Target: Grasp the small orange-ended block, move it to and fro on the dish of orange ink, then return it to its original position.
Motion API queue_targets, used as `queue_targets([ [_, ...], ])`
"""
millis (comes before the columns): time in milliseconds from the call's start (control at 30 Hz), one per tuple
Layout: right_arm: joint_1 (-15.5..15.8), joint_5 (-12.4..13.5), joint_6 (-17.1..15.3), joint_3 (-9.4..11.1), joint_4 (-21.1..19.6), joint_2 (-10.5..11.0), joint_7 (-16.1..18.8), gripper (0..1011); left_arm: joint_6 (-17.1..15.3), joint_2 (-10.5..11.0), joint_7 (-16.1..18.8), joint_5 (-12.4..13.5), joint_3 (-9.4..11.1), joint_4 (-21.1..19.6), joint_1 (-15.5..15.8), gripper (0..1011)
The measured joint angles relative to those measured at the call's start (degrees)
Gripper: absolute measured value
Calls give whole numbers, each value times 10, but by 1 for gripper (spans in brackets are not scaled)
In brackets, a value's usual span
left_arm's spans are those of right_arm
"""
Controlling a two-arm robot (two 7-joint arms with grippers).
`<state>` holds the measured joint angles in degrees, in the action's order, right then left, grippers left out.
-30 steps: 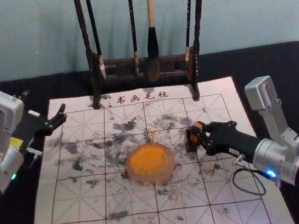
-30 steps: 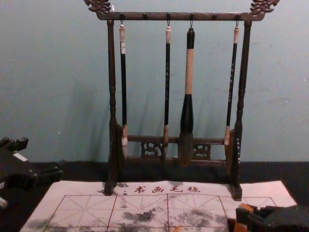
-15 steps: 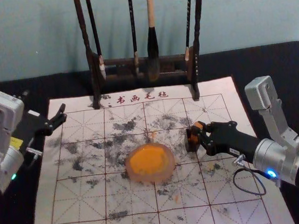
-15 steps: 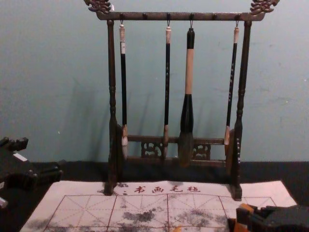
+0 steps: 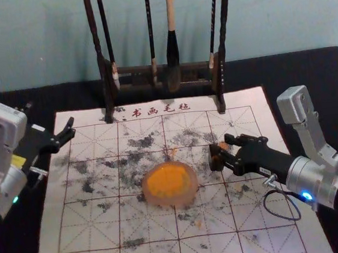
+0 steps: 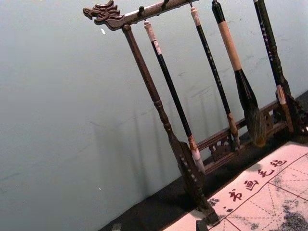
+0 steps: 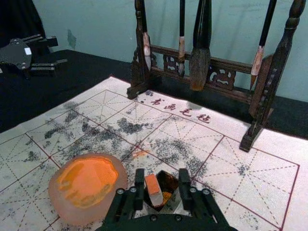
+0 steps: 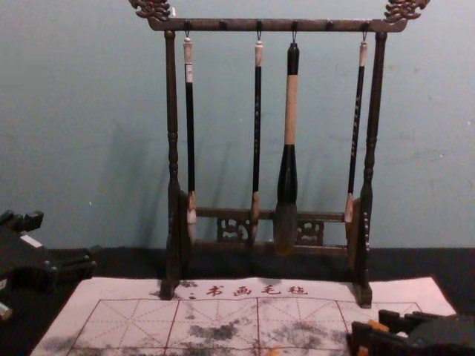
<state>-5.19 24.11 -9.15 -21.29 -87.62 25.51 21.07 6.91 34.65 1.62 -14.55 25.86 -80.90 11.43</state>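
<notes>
Fingers of the right gripper (image 7: 161, 172) had spread since the earlier frame, letting go of the orange-ended block (image 7: 153, 188).
It leaned in a small dark box (image 7: 169, 180) between those parted fingers, beside the dish (image 7: 54, 202) of orange ink (image 7: 91, 177); the return step looked all but finished, and the next move called for a straight, gentle withdrawal without tipping the box. Parked at the mat's far left, the left gripper (image 5: 71, 129) stood open.

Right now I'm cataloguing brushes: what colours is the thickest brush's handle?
Handle: black ends, tan middle; clearest in the chest view.
</notes>
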Motion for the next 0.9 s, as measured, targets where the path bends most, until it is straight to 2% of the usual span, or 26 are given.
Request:
queue_targets([
  [300, 0, 1, 0, 0, 0, 0, 0, 735, 0, 0, 0, 0, 0, 0, 0, 1001],
  [600, 0, 1, 0, 0, 0, 0, 0, 979, 0, 0, 0, 0, 0, 0, 0, 1001],
  [900, 0, 4, 11, 7, -10, 2, 7, 1000, 0, 0, 0, 0, 0, 0, 0, 1001],
])
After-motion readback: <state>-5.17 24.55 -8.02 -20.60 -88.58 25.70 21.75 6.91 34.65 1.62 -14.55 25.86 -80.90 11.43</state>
